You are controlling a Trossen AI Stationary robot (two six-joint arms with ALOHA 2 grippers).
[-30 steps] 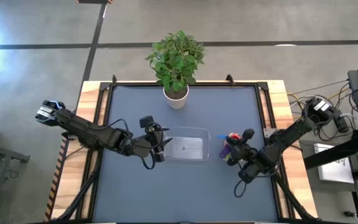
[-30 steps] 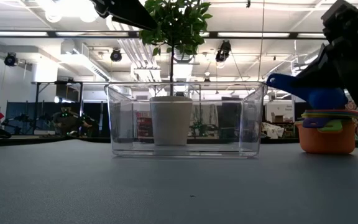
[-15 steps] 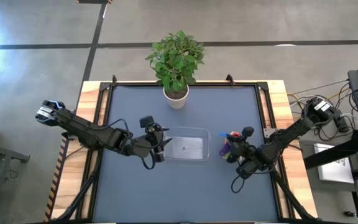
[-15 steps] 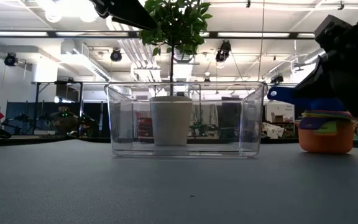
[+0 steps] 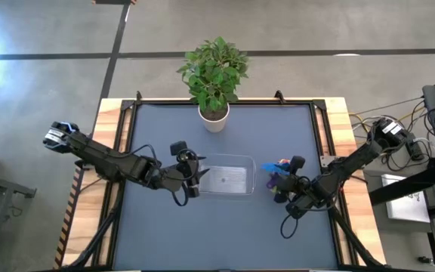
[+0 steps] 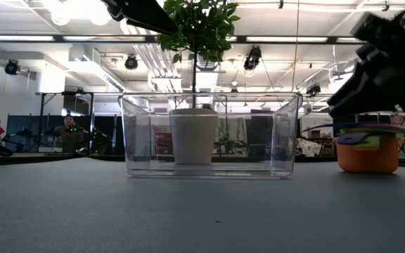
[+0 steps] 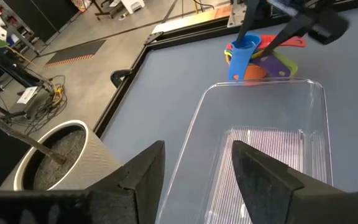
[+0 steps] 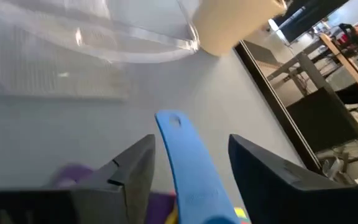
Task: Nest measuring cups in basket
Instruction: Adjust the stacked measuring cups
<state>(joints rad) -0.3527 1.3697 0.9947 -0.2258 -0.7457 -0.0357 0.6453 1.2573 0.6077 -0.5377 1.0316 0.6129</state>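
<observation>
The measuring cups sit as one stack (image 5: pixel 276 180) on the table, right of the basket (image 5: pixel 229 176). An orange cup (image 6: pixel 368 158) is at the bottom. The blue cup is on top, its handle (image 8: pixel 182 155) pointing toward the basket. My right gripper (image 8: pixel 191 140) is open just over the stack, one finger on each side of the blue handle with a gap to each. My left gripper (image 7: pixel 197 152) hangs open above the left end of the clear basket (image 7: pixel 263 87), which is empty.
A white plant pot (image 5: pixel 214 117) with a leafy plant stands at the table's far edge, behind the basket. The dark table top (image 5: pixel 225 234) runs on toward the near edge. A raised frame (image 5: pixel 319 128) borders the table's sides.
My right gripper has opened and let go of the blue cup. The cup, held a little above the stack a second ago, has come down into the stack, its handle still pointing toward the basket. My left arm has kept still.
</observation>
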